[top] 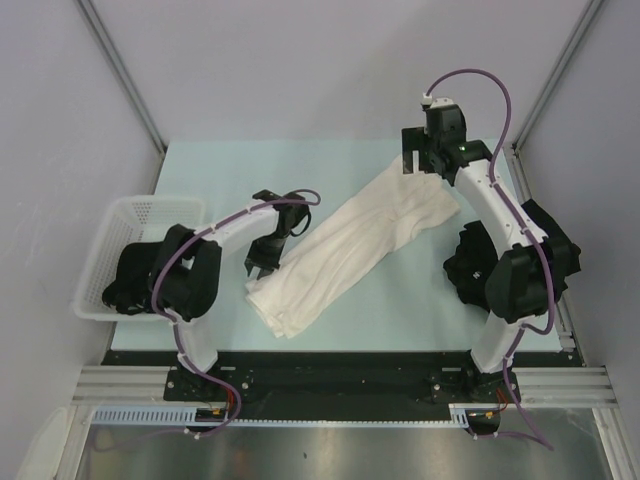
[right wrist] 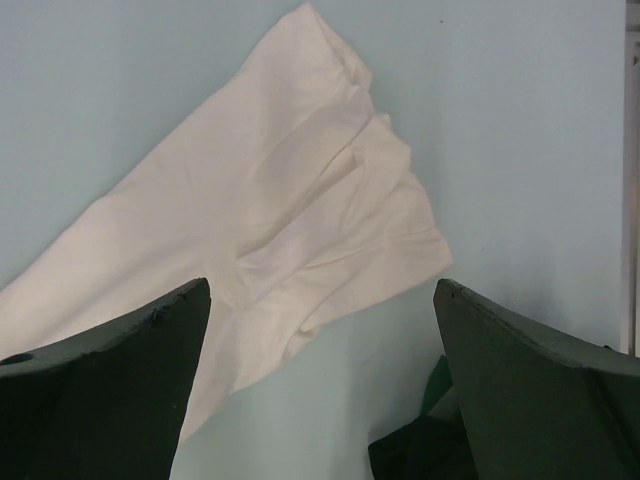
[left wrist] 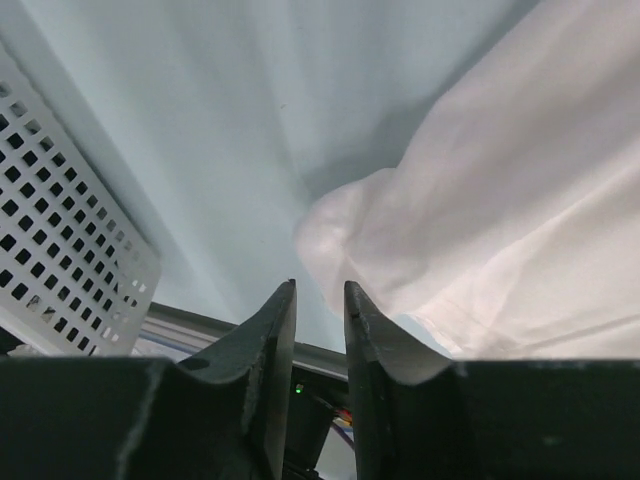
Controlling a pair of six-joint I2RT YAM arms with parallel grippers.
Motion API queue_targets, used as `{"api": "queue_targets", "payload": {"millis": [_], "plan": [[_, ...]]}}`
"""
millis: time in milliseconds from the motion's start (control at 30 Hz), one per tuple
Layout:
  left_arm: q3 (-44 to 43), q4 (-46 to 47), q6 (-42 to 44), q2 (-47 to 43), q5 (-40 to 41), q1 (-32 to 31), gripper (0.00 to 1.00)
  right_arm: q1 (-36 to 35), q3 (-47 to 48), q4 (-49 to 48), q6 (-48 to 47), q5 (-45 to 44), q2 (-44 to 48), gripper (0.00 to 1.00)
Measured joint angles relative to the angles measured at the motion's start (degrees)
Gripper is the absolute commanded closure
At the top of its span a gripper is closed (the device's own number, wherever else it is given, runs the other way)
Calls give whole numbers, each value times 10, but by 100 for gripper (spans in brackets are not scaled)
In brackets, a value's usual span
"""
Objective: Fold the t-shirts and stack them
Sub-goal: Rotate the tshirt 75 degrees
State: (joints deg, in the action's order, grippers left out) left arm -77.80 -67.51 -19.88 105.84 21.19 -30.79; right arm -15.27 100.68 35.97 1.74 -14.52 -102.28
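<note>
A cream-white t-shirt (top: 350,250) lies as a long folded strip running diagonally across the pale blue table, from near left to far right. My left gripper (top: 256,266) hovers at the strip's near left end. In the left wrist view its jaws (left wrist: 320,287) stand a narrow gap apart with nothing between them, and the cloth (left wrist: 500,220) bulges just beyond the tips. My right gripper (top: 413,160) is above the far right end, wide open (right wrist: 322,283) and empty, over the shirt's edge (right wrist: 290,220). Black cloth lies in part of the basket.
A white mesh basket (top: 130,205) stands at the table's left edge, its wall (left wrist: 60,250) close to my left gripper. A dark bundle of cloth (top: 465,265) lies by the right arm's base and shows at the bottom of the right wrist view (right wrist: 410,450).
</note>
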Motion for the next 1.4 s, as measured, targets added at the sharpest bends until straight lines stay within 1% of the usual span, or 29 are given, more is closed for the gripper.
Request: {"api": "queue_targets", "payload": {"millis": [200, 300, 400, 500, 600, 767, 900, 1167, 1400], "plan": [[-12, -9, 0, 20, 11, 2, 67, 6, -14, 14, 15, 38, 8, 0], [-38, -13, 0, 20, 9, 2, 66, 9, -20, 26, 34, 78, 14, 0], [-71, -15, 0, 22, 5, 2, 66, 9, -49, 27, 49, 101, 35, 0], [-101, -14, 7, 22, -15, 2, 66, 10, -89, 33, 58, 115, 60, 0], [-117, -3, 10, 21, -41, 2, 66, 10, -95, 38, 62, 125, 59, 0], [-114, 10, 10, 12, -68, -1, 65, 14, -101, 45, 68, 122, 56, 0], [-111, 13, 10, -6, -71, -2, 65, 27, -105, 42, 69, 119, 32, 0], [-111, 14, 10, -25, -68, -2, 64, 87, -104, 29, 89, 105, -59, 0], [-111, 14, 9, -25, -68, -2, 64, 90, -68, 34, 87, 88, -129, 0]]}}
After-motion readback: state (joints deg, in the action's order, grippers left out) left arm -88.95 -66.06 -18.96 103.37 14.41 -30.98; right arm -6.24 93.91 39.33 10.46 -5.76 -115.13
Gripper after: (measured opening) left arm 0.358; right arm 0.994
